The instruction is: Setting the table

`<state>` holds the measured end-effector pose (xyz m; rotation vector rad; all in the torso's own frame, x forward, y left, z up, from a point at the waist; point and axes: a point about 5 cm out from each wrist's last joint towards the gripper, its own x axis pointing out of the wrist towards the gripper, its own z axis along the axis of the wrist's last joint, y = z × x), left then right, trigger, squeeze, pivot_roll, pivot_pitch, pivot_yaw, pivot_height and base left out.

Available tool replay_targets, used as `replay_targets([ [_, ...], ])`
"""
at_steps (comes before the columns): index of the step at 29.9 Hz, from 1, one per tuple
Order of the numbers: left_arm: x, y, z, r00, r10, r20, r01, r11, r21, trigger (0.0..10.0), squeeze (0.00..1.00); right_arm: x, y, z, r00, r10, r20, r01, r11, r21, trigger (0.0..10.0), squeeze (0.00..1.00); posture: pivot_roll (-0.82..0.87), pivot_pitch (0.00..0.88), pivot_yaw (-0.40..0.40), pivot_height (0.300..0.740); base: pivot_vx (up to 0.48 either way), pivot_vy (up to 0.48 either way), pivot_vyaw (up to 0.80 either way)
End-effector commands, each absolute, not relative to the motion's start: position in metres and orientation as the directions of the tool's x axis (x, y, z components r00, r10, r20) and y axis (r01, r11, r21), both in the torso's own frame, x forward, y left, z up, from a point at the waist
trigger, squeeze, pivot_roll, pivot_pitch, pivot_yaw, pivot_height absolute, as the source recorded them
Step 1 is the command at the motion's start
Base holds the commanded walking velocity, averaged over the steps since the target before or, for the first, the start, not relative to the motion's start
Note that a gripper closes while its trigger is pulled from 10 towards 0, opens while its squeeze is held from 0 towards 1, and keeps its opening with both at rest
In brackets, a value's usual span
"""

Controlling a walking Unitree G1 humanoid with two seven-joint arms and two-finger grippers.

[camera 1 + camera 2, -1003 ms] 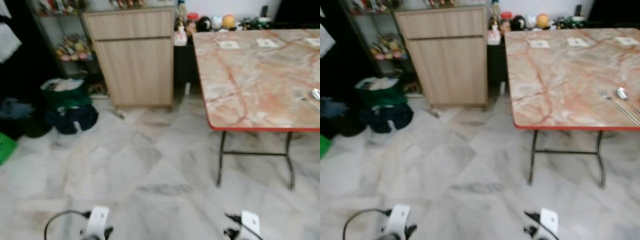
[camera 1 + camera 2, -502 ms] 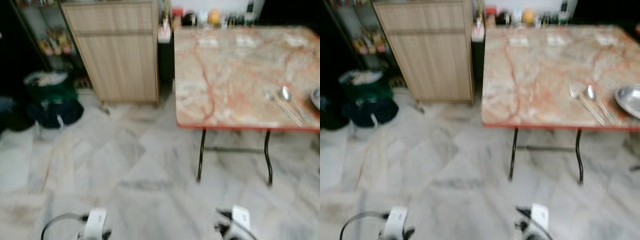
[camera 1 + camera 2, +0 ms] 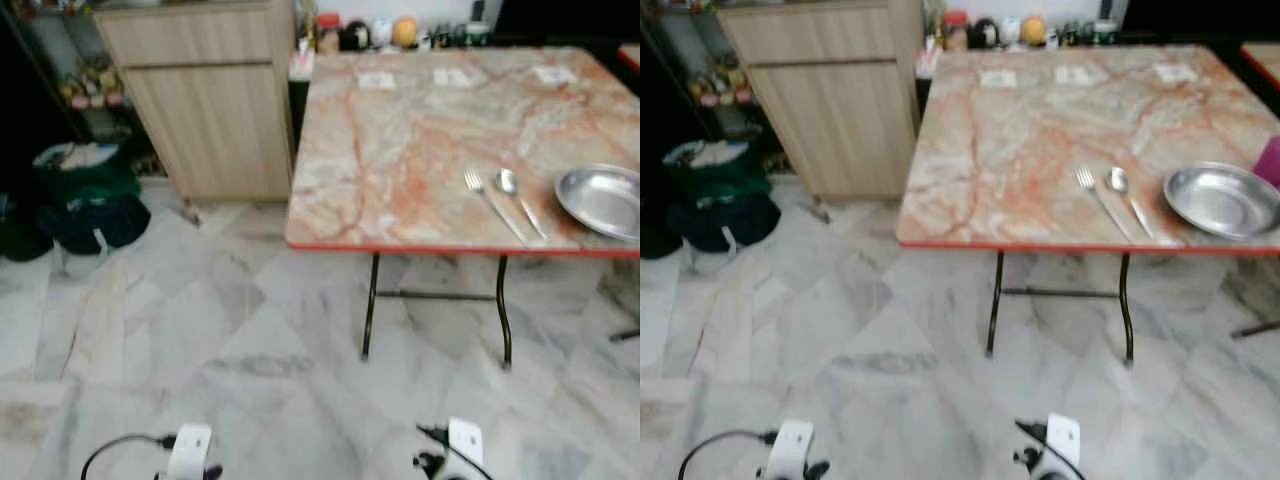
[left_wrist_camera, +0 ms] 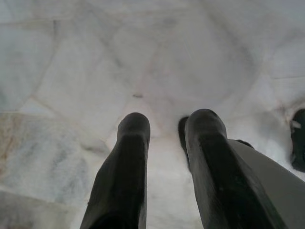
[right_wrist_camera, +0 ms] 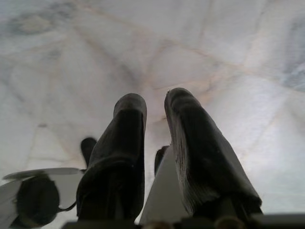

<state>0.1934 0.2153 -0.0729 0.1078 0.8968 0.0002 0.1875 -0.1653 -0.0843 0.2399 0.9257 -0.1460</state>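
Both grippers hang low, fork (image 3: 494, 206) well ahead.

We record one folding table (image 3: 1040, 140), with a marble-patterned top edged in red on black metal legs, standing on the pale marble floor (image 3: 870, 330) ahead of and above both hanging grippers. On it, near the front edge, lie a fork (image 3: 1098, 200) and a spoon (image 3: 1126, 196) side by side, with a round metal plate (image 3: 1222, 200) just to their right. Three small white cards (image 3: 1072, 74) lie along the far edge.
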Motion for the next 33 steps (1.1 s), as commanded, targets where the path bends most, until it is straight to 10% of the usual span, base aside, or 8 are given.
replay_targets([
  [1, 0.188, 0.212, -0.076, 0.609, 0.036, -0.792, 0.047, 0.996, 0.082, 10.0, 0.00, 0.184, -0.170, -0.086, 0.583, -0.036, -0.812, 0.238, 0.963, 0.128, 10.0, 0.00, -0.04, 0.077, 0.044, 0.740, 0.000, -0.319, 0.00],
  [33, 0.190, 0.208, -0.075, 0.634, 0.028, -0.773, 0.000, 0.999, 0.037, 10.0, 0.00, 0.207, -0.192, -0.071, 0.640, -0.083, -0.764, 0.273, 0.954, 0.125, 10.0, 0.00, -0.05, 0.062, 0.021, 0.740, 0.000, -0.137, 0.00],
])
